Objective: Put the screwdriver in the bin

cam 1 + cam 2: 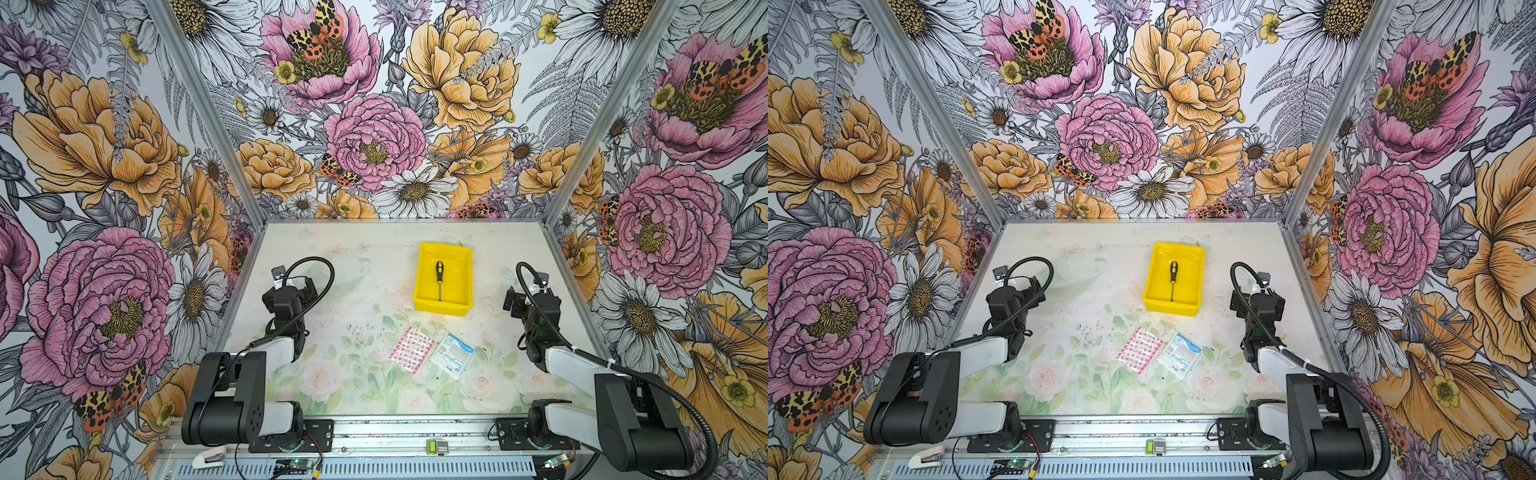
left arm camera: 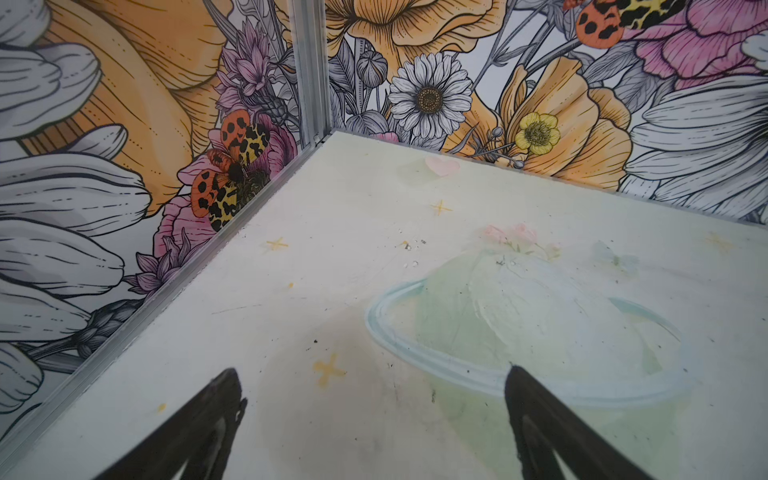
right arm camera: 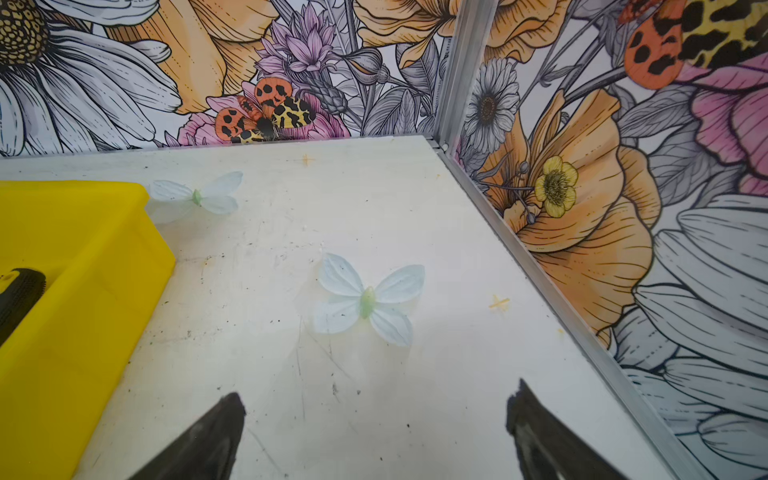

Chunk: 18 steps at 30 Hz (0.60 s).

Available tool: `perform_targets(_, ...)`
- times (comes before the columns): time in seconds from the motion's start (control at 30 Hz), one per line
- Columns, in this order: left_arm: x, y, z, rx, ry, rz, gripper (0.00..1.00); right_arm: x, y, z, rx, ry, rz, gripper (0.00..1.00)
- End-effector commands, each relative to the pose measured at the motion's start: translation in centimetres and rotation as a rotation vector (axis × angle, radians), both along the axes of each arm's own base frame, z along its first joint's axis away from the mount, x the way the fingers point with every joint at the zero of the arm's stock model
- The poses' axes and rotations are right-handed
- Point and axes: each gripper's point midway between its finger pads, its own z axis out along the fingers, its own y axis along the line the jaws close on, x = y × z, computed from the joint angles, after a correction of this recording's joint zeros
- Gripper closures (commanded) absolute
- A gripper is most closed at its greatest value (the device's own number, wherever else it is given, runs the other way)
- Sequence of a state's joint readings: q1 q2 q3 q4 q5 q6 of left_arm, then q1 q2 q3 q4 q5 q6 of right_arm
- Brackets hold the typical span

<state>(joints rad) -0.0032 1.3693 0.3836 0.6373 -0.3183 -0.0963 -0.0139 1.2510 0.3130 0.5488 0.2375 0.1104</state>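
Black-and-white arms are both seen folded up in both top views, elbows pulled back toward the rail at 6 o'clock. One is parked at 9 o'clock on the table (image 1: pixel 353 266) and one at 3 o'clock, each well apart from everything else.

The left gripper (image 2: pixel 372 372) is spread wide over bare tabletop with nothing held between the jaws. Same deal for the right gripper (image 3: pixel 376 392): jaws wide apart, nothing gripped.

The bin (image 1: pixel 420 274), bright yellow, is set at roughly 1 o'clock on the table. The screwdriver (image 1: pixel 439 279) is laid flat inside it, handle toward 12 o'clock and shaft toward 6, and it's the only thing in there.

Two flat packets are found at 6 o'clock of the bin, apart from it and just beside each other: a pink dotted packet (image 1: pixel 411 350) and a white-and-blue packet (image 1: pixel 452 354).

From the right wrist view only a side wall of the bin (image 3: pixel 83 257) and the ribbed black handle end of the screwdriver (image 3: pixel 20 291) are caught. The left wrist view is filled by a table corner and flowered walls, so the packets are shown by the top views alone.
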Motion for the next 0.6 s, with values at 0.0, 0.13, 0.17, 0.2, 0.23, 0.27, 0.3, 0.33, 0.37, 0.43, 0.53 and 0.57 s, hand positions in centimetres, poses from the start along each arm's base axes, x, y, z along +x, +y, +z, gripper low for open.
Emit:
perform_targets(0.0, 1.1, 0.2, 2.1, 0.017, -0.076, -0.002, 0.01, 2.3, 0.3, 2.6, 0.013, -0.096, 0.035, 0.01)
perform_targets(0.13, 1.1, 0.1, 1.9, 0.025, -0.096, -0.012, 0.01, 3.4, 0.4, 2.5, 0.027, -0.104, 0.043, 0.01)
perform_targets(0.17, 1.2, 0.1, 1.9, 0.026, -0.098, -0.014, 0.01, 3.6, 0.3, 2.5, 0.03, -0.112, 0.038, 0.01)
perform_targets(0.2, 1.3, 0.0, 1.8, 0.026, -0.101, -0.018, 0.01, 3.7, 0.3, 2.3, 0.038, -0.119, 0.031, 0.01)
perform_targets(0.23, 1.4, -0.1, 1.6, 0.027, -0.098, -0.024, 0.01, 3.9, 0.1, 2.1, 0.038, -0.125, 0.027, 0.01)
perform_targets(0.27, 1.5, -0.2, 1.5, 0.028, -0.101, -0.031, 0.01, 3.9, 0.0, 1.9, 0.038, -0.121, 0.022, 0.01)
perform_targets(0.3, 1.6, -0.3, 1.4, 0.028, -0.1, -0.039, 0.01, 4.1, 0.0, 1.7, 0.039, -0.118, 0.016, 0.01)
perform_targets(0.33, 1.7, -0.4, 1.2, 0.031, -0.098, -0.047, 0.01, 4.1, 0.0, 1.6, 0.039, -0.117, 0.015, 0.0)
perform_targets(0.37, 1.8, -0.6, 1.2, 0.032, -0.096, -0.054, 0.01, 4.2, -0.1, 1.5, 0.039, -0.118, 0.015, 0.01)
perform_targets(0.43, 1.9, -0.7, 1.0, 0.035, -0.096, -0.064, 0.02, 4.2, 0.0, 1.4, 0.039, -0.119, 0.021, 0.0)
perform_targets(0.53, 2.0, -1.0, 0.7, 0.035, -0.098, -0.082, 0.01, 4.2, 0.1, 1.1, 0.039, -0.123, 0.023, 0.01)
perform_targets(0.57, 2.0, -1.0, 0.6, 0.037, -0.101, -0.082, 0.01, 4.3, 0.1, 0.9, 0.038, -0.12, 0.023, 0.01)
